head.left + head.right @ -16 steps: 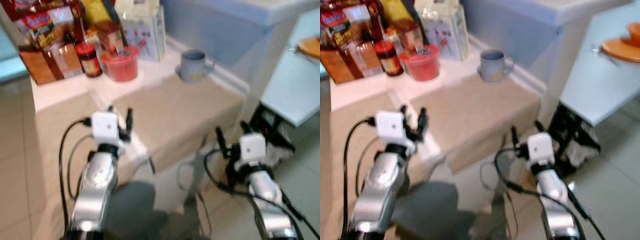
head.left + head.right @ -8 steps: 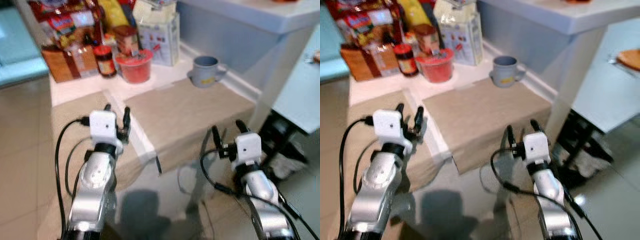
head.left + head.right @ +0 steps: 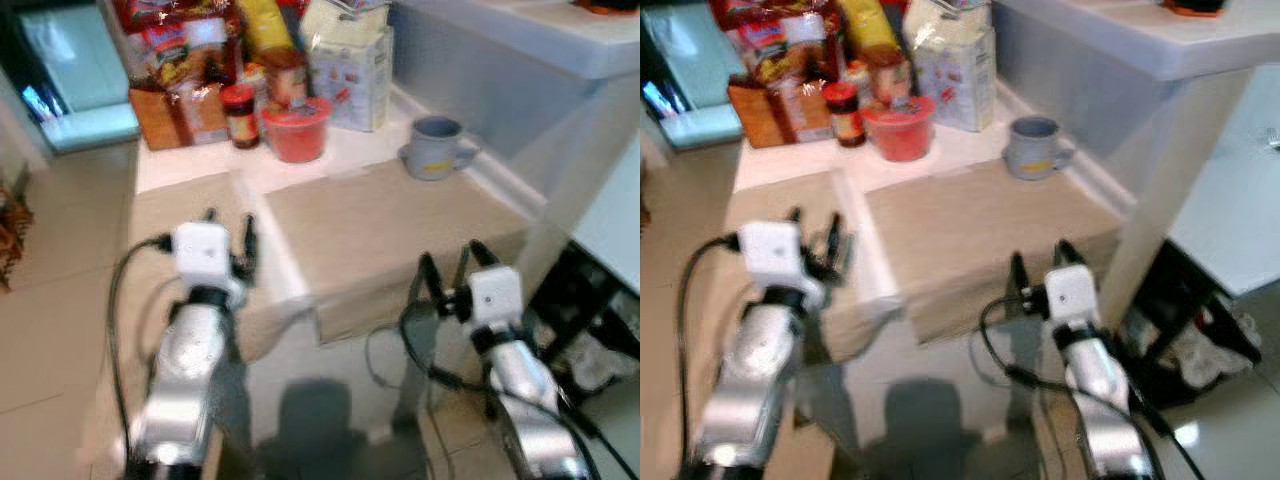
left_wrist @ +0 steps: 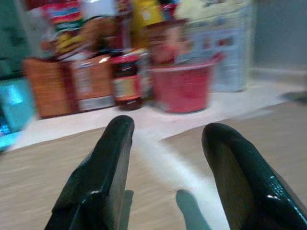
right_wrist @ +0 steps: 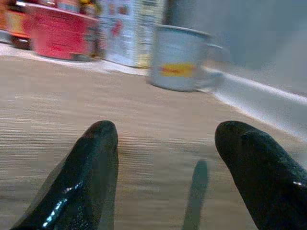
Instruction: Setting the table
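A white table (image 3: pixel 350 160) carries two beige placemats: one (image 3: pixel 385 235) in front of me, another (image 3: pixel 175 215) to its left. At the far edge of the middle mat stands a grey mug (image 3: pixel 435 148) with a yellow mark, also in the right wrist view (image 5: pixel 180 57). My left gripper (image 3: pixel 228 222) hovers open over the left mat with nothing between its fingers (image 4: pixel 108 158). My right gripper (image 3: pixel 448 265) is open and empty at the near edge of the middle mat, its fingers (image 5: pixel 91 158) pointing toward the mug.
A red tub (image 3: pixel 297 128), a red-lidded jar (image 3: pixel 238 102), food packets (image 3: pixel 170 60) and a white carton (image 3: pixel 350 60) crowd the back of the table. A white counter (image 3: pixel 520 40) rises on the right. A pale tabletop (image 3: pixel 1230 210) stands further right, dark clutter (image 3: pixel 1185 330) beneath it. Tiled floor (image 3: pixel 50 250) lies left.
The whole picture has shifted, so the camera has moved; the table and mug now sit further right and lower in view. Both grippers keep their open pose over the mats.
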{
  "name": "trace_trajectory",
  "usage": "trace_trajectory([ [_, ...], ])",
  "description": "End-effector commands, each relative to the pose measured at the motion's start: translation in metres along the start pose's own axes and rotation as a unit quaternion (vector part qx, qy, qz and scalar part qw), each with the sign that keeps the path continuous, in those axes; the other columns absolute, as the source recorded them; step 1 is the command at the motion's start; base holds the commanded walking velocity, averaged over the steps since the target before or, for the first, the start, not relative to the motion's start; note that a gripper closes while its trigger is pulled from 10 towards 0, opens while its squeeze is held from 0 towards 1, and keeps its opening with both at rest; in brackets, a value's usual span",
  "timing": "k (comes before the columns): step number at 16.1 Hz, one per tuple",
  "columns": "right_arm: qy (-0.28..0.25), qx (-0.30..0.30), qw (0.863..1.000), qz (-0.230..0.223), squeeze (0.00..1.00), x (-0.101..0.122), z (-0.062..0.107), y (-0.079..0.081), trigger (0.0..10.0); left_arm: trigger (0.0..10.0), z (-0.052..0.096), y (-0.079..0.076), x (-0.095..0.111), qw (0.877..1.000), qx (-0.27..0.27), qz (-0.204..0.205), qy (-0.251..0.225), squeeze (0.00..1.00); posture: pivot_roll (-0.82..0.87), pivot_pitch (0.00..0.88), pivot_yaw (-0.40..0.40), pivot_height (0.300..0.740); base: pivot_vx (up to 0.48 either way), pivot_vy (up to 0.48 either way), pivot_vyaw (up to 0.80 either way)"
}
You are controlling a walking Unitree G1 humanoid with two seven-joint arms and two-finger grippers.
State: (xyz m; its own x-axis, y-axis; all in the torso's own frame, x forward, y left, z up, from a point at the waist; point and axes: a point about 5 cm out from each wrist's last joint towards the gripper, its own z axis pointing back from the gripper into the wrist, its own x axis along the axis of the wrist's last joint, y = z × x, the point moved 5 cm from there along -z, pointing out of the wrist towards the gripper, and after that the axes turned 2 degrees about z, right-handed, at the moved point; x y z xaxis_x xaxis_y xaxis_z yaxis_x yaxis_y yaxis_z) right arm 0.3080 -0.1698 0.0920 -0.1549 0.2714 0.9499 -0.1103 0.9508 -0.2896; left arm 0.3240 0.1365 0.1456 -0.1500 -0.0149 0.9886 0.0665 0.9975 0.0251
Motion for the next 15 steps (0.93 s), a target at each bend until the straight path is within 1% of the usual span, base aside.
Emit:
trace_trajectory([
  [1,-0.005,0.002,1.000,-0.004,0.00,0.004,-0.003,0.003,10.0,10.0,0.000,0.009,0.000,1.000,0.011,-0.005,0.003,0.00,-0.12,0.000,0.067,0.740,0.000,0.000,0.00],
  [4,-0.006,0.005,1.000,-0.003,0.00,0.004,-0.003,0.004,10.0,10.0,-0.001,0.009,-0.001,1.000,0.013,-0.009,0.005,0.00,-0.12,0.000,0.068,0.740,0.000,0.000,0.00],
  [6,-0.009,0.015,1.000,0.006,0.00,0.005,-0.003,0.007,10.0,10.0,-0.001,0.010,-0.002,1.000,0.014,-0.014,0.008,0.00,-0.12,0.000,0.068,0.740,0.000,-0.456,0.79],
  [8,-0.007,0.009,1.000,-0.001,0.00,0.004,-0.003,0.006,10.0,10.0,-0.001,0.010,-0.003,1.000,0.017,-0.013,0.010,0.00,-0.12,0.000,0.067,0.740,0.000,-0.428,0.74],
  [9,-0.006,0.010,1.000,-0.003,0.00,0.004,-0.003,0.007,10.0,10.0,-0.001,0.011,-0.002,1.000,0.019,-0.011,0.009,0.00,-0.12,0.000,0.068,0.740,0.240,-0.412,0.74],
  [10,-0.003,0.008,1.000,-0.005,0.00,0.003,-0.004,0.006,10.0,10.0,-0.001,0.012,-0.001,1.000,0.021,-0.006,0.006,0.00,-0.12,0.000,0.068,0.740,0.304,-0.368,0.00],
  [11,-0.010,0.009,1.000,-0.001,0.00,0.006,-0.004,0.006,10.0,10.0,-0.001,0.013,-0.001,1.000,0.023,-0.003,0.006,0.00,-0.12,0.000,0.067,0.740,0.000,0.000,0.00],
  [12,-0.021,0.006,1.000,0.002,0.00,0.011,-0.005,0.005,10.0,10.0,-0.001,0.013,-0.001,1.000,0.024,-0.004,0.006,0.00,-0.12,0.000,0.067,0.740,0.000,0.000,0.00],
  [13,-0.044,-0.004,0.999,0.004,0.00,0.025,-0.008,0.000,10.0,10.0,-0.001,0.014,-0.001,1.000,0.023,-0.005,0.006,0.00,-0.12,0.000,0.066,0.740,0.000,0.000,0.00],
  [15,-0.072,-0.033,0.997,0.000,0.00,0.045,-0.011,-0.014,10.0,10.0,-0.002,0.014,-0.002,1.000,0.015,-0.008,0.012,0.00,-0.12,0.000,0.072,0.740,0.000,0.000,0.00],
])
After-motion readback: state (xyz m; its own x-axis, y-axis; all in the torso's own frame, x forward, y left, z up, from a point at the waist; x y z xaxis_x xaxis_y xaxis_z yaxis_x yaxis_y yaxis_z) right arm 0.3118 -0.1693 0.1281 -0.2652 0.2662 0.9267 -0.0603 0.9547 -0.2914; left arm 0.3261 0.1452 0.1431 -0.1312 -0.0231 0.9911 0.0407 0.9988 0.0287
